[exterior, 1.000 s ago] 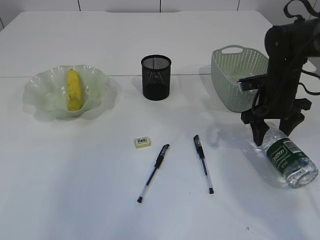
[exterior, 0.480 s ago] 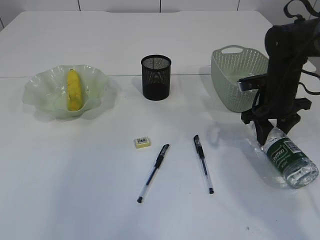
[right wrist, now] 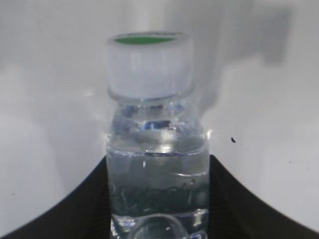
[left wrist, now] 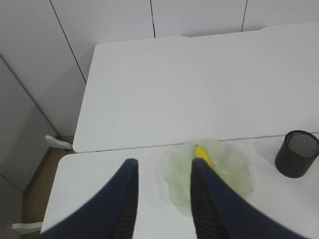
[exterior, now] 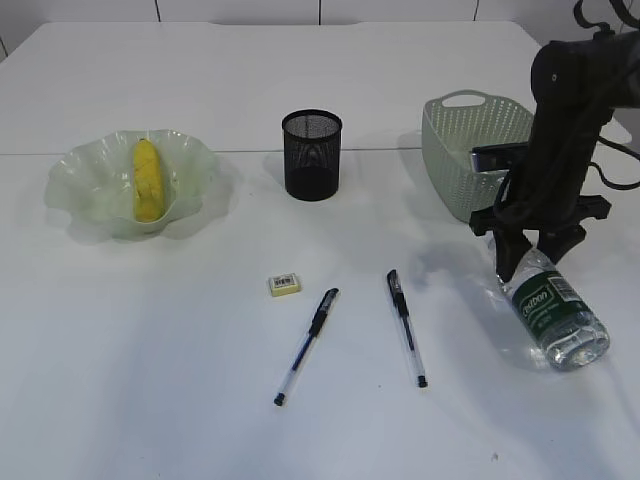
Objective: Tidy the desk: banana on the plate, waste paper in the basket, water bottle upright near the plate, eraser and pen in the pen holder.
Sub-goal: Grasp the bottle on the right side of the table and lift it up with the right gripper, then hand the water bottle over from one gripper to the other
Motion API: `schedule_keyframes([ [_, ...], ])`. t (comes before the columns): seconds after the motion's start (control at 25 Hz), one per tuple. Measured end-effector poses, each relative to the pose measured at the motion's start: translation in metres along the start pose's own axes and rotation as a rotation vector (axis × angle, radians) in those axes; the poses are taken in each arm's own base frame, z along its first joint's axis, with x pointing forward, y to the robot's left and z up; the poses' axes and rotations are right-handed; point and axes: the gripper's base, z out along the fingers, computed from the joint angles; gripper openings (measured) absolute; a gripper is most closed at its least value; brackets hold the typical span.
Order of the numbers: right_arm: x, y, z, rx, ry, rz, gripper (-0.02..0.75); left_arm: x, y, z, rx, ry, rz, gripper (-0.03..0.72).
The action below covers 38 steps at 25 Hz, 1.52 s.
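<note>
**Desk tidy: banana done, bottle in hand, pens + eraser left**

Far left: the long curved yellow banana w/ brown specks [exterior: 146, 180] lies in the translucent pale green glass plate w/ ruffled rim [exterior: 75, 165], so that step looks done. The left gripper [left wrist: 160, 199] hangs high above that plate, dark fingers apart, nothing between them; it's out of the exterior view.

Centre: the black wire-mesh cylindrical pen holder [exterior: 312, 155] stands upright and, as far as I can see, holds nothing yet. In front of it on the desk lie the tiny pale yellow eraser w/ white printed sleeve [exterior: 284, 284], then two clear-barrelled pens w/ black caps, one [exterior: 308, 345] just right of the eraser, the other [exterior: 406, 327] further right. All three still to go in.

Right: the sage green perforated oval plastic basket [exterior: 460, 150] sits at the back; no waste paper shows anywhere, and the basket's inside is hidden, so can't confirm that step. In front, the small clear plastic water bottle w/ white cap and dark green label [exterior: 550, 310] lies tilted on its side, far from the plate. The right gripper [exterior: 527, 250] is clamped on its neck end, pads [right wrist: 75, 199] flanking the shoulder below the cap. Still to be stood upright near the plate.

Surface: large plain white tabletop [exterior: 150, 400], a seam across the back. Room: white panelled wall [left wrist: 99, 25], brownish floor at left.
</note>
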Motion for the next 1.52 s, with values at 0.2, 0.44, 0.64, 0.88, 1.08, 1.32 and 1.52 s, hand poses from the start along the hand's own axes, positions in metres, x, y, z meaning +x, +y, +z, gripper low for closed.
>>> schedule_keyframes([
  [0.2, -0.011, 0.004, -0.012, -0.045, -0.061, 0.017, 0.347, 0.000, 0.000, 0.000, 0.000, 0.000, 0.000, 0.242],
  [0.44, -0.019, 0.012, -0.027, -0.143, -0.122, 0.047, 0.347, 0.000, 0.000, 0.000, 0.000, 0.000, 0.002, 0.242],
  [0.64, -0.028, 0.019, -0.046, -0.230, -0.195, 0.022, 0.346, 0.000, 0.000, 0.000, -0.001, 0.000, 0.002, 0.242],
  [0.88, -0.038, 0.028, -0.075, -0.332, -0.305, -0.037, 0.346, 0.000, 0.000, 0.000, -0.004, 0.000, 0.003, 0.242],
  [1.08, -0.042, 0.041, -0.095, -0.483, -0.389, -0.112, 0.345, 0.000, 0.001, 0.000, -0.006, 0.000, 0.008, 0.242],
  [1.32, -0.044, 0.060, -0.115, -0.720, -0.518, -0.249, 0.345, 0.000, 0.001, 0.000, -0.006, 0.000, 0.037, 0.242],
  [1.52, -0.046, 0.068, -0.135, -0.806, -0.656, -0.387, 0.344, 0.000, 0.001, 0.000, -0.006, 0.000, 0.039, 0.238],
])
